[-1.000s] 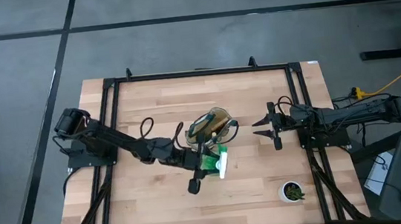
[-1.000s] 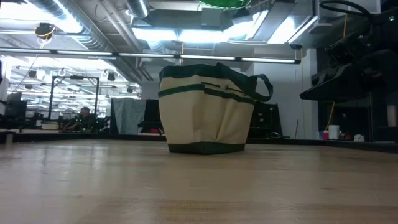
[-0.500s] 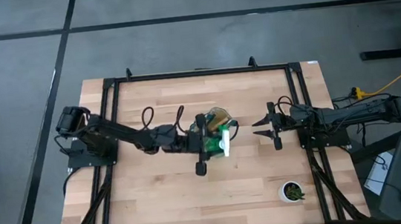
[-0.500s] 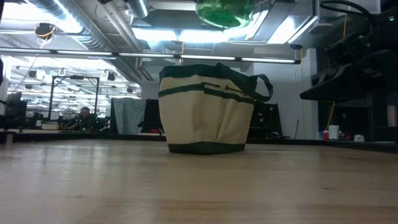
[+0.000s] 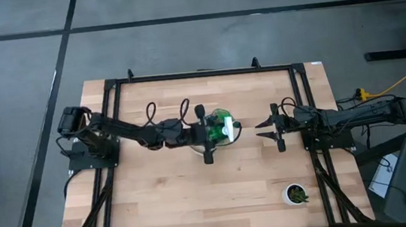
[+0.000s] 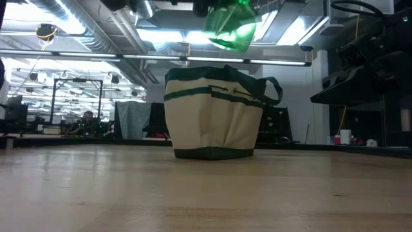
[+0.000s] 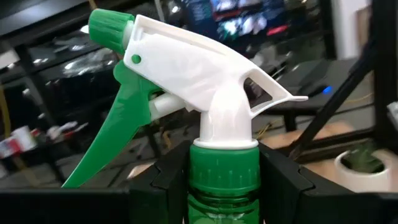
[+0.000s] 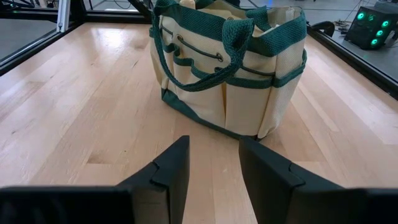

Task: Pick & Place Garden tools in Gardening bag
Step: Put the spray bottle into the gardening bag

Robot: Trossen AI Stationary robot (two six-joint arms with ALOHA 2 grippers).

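Observation:
My left gripper (image 5: 209, 132) is shut on the green spray bottle (image 5: 222, 126) with the white trigger head (image 7: 199, 68). It holds the bottle in the air right over the gardening bag (image 6: 215, 109). The bag is a cream canvas tote with dark green trim, standing on its base at mid-table. In the high view the bottle and gripper hide most of it. The bottle's green body (image 6: 230, 24) shows above the bag's rim. My right gripper (image 5: 260, 130) is open and empty, just right of the bag (image 8: 230, 62). The rake, trowel and shears do not show. My left gripper pinches the bottle's green collar (image 7: 224, 168), just below the white trigger head, between its two fingers (image 7: 165, 183). The fingers come level from the table's left and lie across the bottle. The bottle is lifted clear above the bag and tilted.
A small white pot with a green plant (image 5: 296, 193) stands near the table's front right; it also shows in the left wrist view (image 7: 364, 165). A black frame (image 5: 110, 89) runs along the table's edges. Bare wood lies in front of the bag.
My left gripper has carried the spray bottle toward the table's far edge, from in front of the bag to right over it. In the low view the bottle's body has come down into sight above the bag. The bag has stayed put.

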